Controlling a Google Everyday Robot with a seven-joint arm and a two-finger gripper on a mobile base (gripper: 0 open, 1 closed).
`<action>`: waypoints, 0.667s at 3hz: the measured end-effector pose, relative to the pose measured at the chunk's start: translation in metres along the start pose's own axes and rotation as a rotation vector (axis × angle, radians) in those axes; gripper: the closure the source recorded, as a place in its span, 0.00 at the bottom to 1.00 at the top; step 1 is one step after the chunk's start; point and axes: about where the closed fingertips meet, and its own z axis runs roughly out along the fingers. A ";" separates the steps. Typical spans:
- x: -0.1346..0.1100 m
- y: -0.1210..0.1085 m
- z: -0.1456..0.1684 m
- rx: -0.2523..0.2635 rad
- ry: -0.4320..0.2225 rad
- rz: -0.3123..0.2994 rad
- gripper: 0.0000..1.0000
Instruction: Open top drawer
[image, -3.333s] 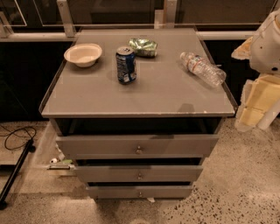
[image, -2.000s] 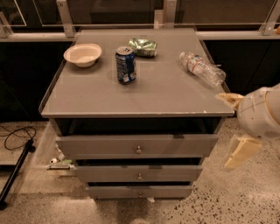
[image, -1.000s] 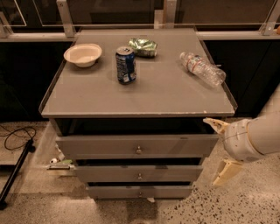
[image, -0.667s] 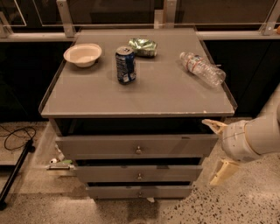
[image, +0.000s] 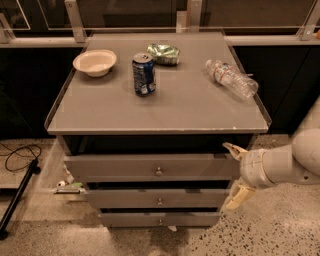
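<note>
The top drawer (image: 115, 167) sat shut, or perhaps barely ajar, just under the counter's (image: 165, 110) front edge, with its small round knob (image: 158, 171) at centre. The gripper (image: 236, 173) hovered below the front right corner, beside the drawer's right end, fingers (image: 234, 149) spread and holding nothing. The drawer was likely stiff, light and straight-sliding. The small, slick knob was the only hold.

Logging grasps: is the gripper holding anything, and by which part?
Nothing held: the gripper is open at the right end of the top drawer, off its knob.
</note>
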 end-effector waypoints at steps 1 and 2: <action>0.007 -0.017 0.027 0.035 -0.022 -0.024 0.00; 0.001 -0.031 0.047 0.045 -0.042 -0.057 0.00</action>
